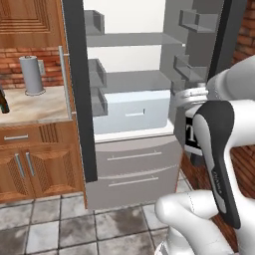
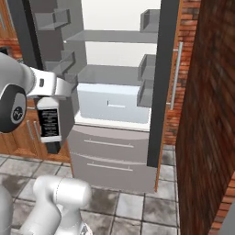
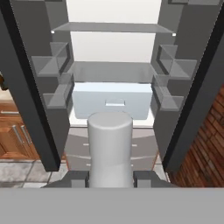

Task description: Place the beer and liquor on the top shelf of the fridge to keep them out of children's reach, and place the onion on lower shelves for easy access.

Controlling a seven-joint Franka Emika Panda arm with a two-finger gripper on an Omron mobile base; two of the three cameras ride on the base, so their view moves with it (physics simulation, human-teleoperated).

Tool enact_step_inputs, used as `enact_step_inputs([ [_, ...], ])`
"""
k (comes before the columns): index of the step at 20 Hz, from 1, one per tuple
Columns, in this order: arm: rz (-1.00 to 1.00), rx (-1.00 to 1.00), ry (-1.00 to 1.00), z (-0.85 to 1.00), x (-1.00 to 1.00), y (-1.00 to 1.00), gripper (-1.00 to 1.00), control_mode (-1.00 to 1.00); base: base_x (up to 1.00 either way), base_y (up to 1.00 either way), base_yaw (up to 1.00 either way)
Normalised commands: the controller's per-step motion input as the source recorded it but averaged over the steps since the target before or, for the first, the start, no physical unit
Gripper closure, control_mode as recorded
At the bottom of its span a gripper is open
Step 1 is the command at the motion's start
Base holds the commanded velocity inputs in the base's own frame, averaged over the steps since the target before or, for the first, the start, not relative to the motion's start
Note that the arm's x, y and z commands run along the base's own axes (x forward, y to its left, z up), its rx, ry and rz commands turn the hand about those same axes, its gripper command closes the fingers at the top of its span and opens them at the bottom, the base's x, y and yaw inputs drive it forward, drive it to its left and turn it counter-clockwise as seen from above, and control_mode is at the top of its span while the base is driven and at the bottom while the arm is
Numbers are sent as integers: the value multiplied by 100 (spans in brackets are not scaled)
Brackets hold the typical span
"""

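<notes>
One bottle, the liquor (image 2: 49, 123), hangs clamped by its white neck in the gripper (image 3: 110, 180), needing a lift toward twelve o'clock onto the top shelf (image 3: 113, 27) of the open fridge (image 2: 161, 69).

Fridge (image 3: 26, 100) open; top shelf (image 3: 111, 27) bare; lower shelves (image 3: 111, 71) bare, above white drawer (image 3: 111, 101).

Arm raised, forearm level, reaching forward; gripper (image 3: 110, 178) clamped either side of white bottle neck.
</notes>
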Motion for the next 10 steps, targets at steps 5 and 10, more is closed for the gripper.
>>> enact_step_inputs([
  [5, 0, 0, 0, 0, 0, 0, 100, 100, 34, 0, 0],
  [10, 0, 0, 0, 0, 0, 0, 100, 100, 48, 0, 0],
])
